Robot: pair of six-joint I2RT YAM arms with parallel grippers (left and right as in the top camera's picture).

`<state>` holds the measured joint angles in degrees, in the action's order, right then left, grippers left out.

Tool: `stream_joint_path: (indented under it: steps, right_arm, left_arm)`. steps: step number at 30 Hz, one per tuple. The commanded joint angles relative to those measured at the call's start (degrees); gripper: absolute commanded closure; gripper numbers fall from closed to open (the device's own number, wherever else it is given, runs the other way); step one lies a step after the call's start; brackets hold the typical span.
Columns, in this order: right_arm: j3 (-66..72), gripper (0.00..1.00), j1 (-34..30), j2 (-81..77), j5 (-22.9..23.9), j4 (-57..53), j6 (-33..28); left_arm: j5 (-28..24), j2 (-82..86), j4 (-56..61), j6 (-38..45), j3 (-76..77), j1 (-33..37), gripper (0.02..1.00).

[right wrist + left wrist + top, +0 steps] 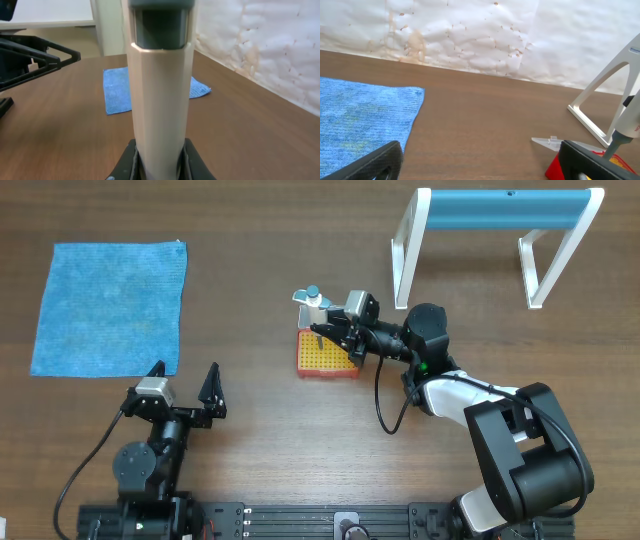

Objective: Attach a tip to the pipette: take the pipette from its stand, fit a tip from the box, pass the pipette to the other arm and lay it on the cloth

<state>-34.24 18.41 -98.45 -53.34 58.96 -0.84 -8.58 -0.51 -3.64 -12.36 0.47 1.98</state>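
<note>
The right gripper [322,330] pinched the pipette [314,305] around its pale body, both sides pressed against it, and held it upright over the back part of the red tip box [325,355] in the middle of the counter [300,460]. I could not tell whether its lower end touched a tip. The left gripper [185,380] sat spread wide and empty near its own base, just off the near right corner of the blue cloth [110,305]. The white stand [505,210] stood at the far right
</note>
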Motion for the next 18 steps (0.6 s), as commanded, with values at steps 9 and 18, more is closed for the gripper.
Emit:
stream_joint_path:
  steps: [9,18]
  right_arm:
    - [1.7,0.925,0.2,-1.5,0.3,-2.5,-4.2]
    - [-0.1,0.923,0.2,5.3,0.1,-2.6,0.3]
  left_arm:
    - [0.6,0.3,-0.3,-0.9,-0.2,-0.2,0.023]
    - [0.6,0.3,-0.3,-0.9,-0.2,-0.2,0.02]
